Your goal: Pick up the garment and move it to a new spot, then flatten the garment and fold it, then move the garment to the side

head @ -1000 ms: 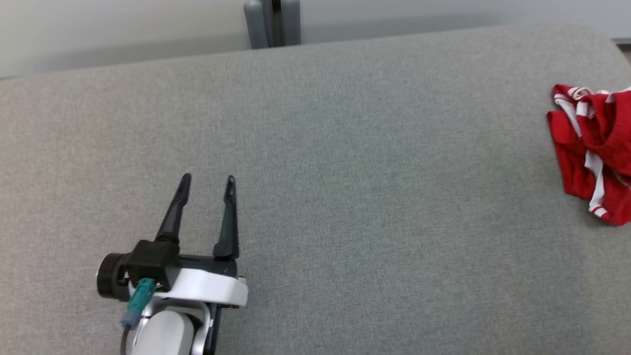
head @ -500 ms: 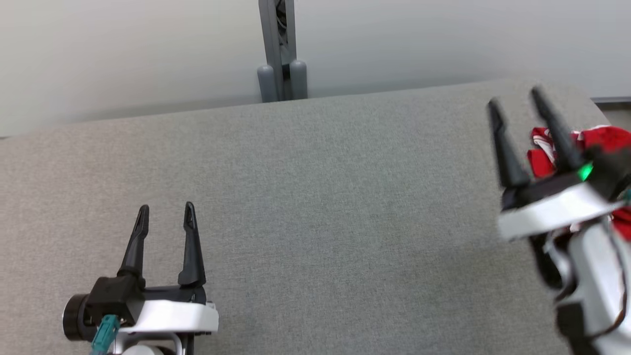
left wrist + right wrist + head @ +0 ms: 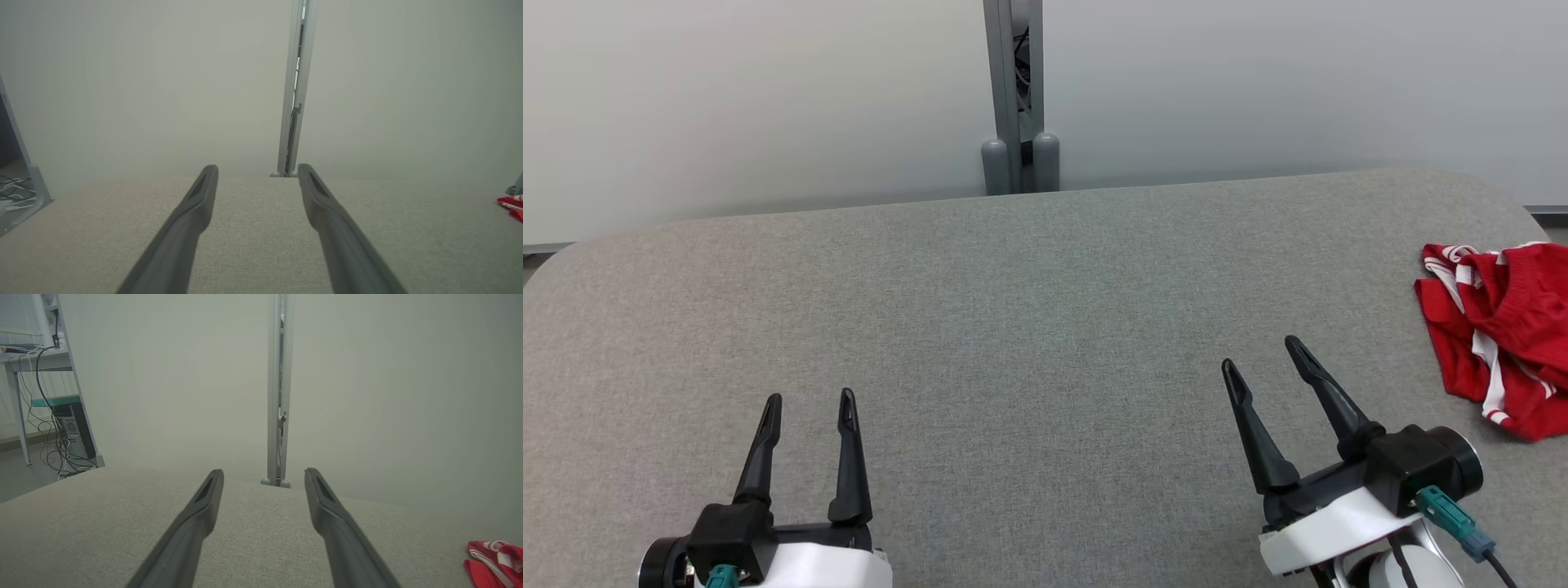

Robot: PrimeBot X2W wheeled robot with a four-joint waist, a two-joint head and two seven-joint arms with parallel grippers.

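A crumpled red garment (image 3: 1503, 327) with white stripes lies at the right edge of the grey fabric-covered table (image 3: 1029, 327). A corner of the garment (image 3: 496, 561) sits at the lower right of the right wrist view, and a sliver of the garment (image 3: 511, 205) at the right edge of the left wrist view. My right gripper (image 3: 1262, 361) is open above the table, to the left of the garment and apart from it. At the lower left, my left gripper (image 3: 809, 402) is also open, with nothing between its fingers.
A grey post (image 3: 1014, 98) with two round feet stands against the pale wall behind the table's far edge. A desk with a computer and cables (image 3: 61, 416) stands off to the left in the right wrist view. The table's corners are rounded.
The head camera has tilted up, showing more wall. My right gripper came into view over the garment, then drew back down and left, clear of it. The left gripper stays open.
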